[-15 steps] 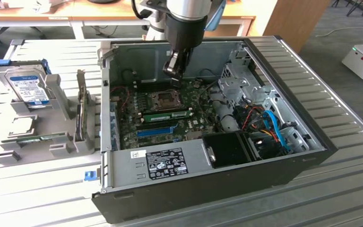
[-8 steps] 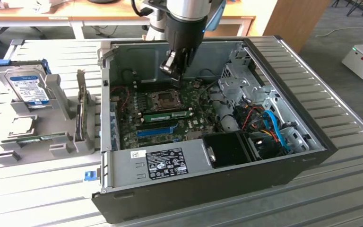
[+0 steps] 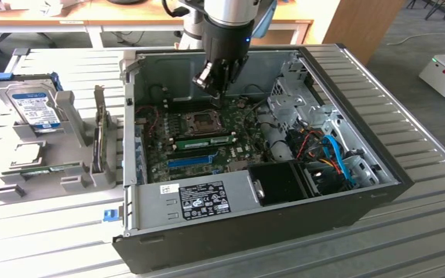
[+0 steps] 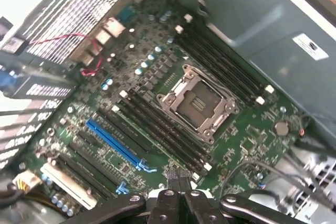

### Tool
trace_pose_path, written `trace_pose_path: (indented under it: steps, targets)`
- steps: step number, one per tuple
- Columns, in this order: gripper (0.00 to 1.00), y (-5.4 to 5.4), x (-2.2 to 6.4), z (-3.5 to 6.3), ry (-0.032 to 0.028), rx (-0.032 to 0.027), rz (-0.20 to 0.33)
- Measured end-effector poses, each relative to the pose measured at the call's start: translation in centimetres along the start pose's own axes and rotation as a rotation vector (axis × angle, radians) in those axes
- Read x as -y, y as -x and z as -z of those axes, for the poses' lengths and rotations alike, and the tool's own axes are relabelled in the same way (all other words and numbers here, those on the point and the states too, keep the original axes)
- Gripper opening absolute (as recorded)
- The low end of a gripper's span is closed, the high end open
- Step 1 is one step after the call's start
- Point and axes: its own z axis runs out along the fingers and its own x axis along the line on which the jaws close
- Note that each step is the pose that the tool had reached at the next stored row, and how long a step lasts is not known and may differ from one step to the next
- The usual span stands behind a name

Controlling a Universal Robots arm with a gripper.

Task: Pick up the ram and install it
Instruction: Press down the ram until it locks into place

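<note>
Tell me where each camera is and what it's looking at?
Exterior view: off the arm, above the table, looking down into the open computer case; the arm and end effector show.
Wrist view: on the wrist, looking down at the motherboard; the shut end effector shows.
Both see the CPU socket and blue slot.

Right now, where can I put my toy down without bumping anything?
Bare slatted table lies in front of the gray rack, beside the computer case, and along the case's side on the exterior view's right. Crowded: the rack with its hard drive, and inside the case, where the gripper hangs over the motherboard.
</note>
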Motion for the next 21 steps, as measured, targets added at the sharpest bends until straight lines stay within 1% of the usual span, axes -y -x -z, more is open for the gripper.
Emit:
trace_pose_path:
  steps: [12, 18, 21]
  targets:
    - [0.11, 0.00, 0.00, -0.08, -0.0085, 0.0070, -0.215]
    - [0.11, 0.00, 0.00, -0.10, -0.0118, 0.0097, -0.300]
    - [0.11, 0.00, 0.00, -0.09, -0.0132, 0.0107, -0.333]
